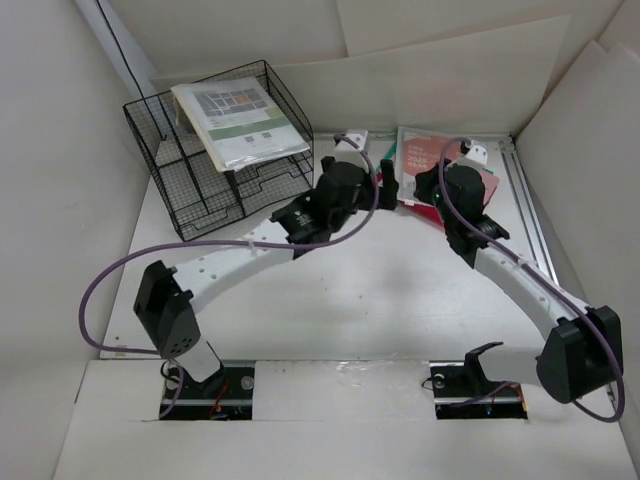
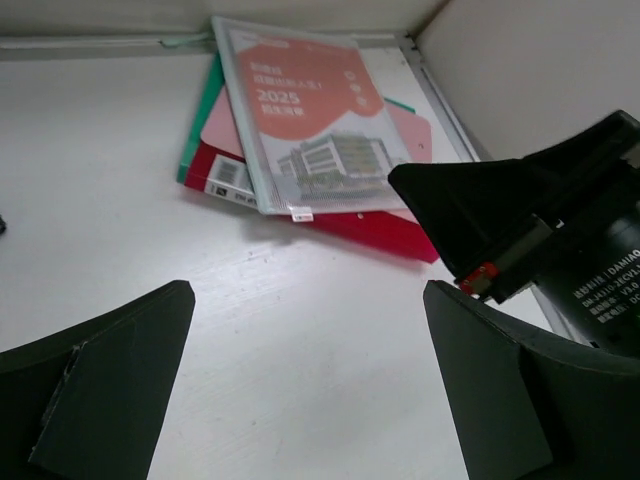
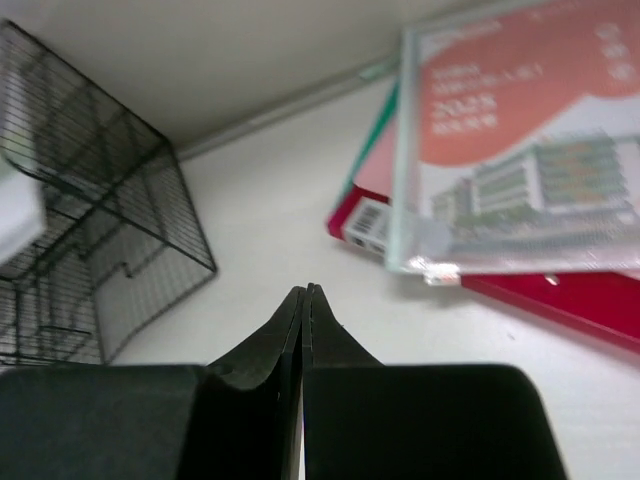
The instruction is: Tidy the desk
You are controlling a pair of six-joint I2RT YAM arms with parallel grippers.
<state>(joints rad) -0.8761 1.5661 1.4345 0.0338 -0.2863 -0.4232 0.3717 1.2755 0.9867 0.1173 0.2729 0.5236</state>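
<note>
The desk [image 1: 380,290] is a white tabletop. A stack of folders [image 1: 415,160] lies at its back right: a red one and a green one under a clear sleeve holding a red-and-white "2025" brochure [image 2: 300,120]. It also shows in the right wrist view [image 3: 520,170]. My left gripper [image 1: 387,170] is open and empty, just left of the stack, its fingers [image 2: 120,370] high over bare desk. My right gripper [image 1: 424,187] is shut and empty [image 3: 305,292], at the stack's near edge.
A black wire mesh tray [image 1: 215,170] stands at the back left with a printed document [image 1: 238,120] on top; it also shows in the right wrist view [image 3: 90,230]. A metal rail [image 1: 528,210] runs along the right edge. Upright white boards enclose the desk.
</note>
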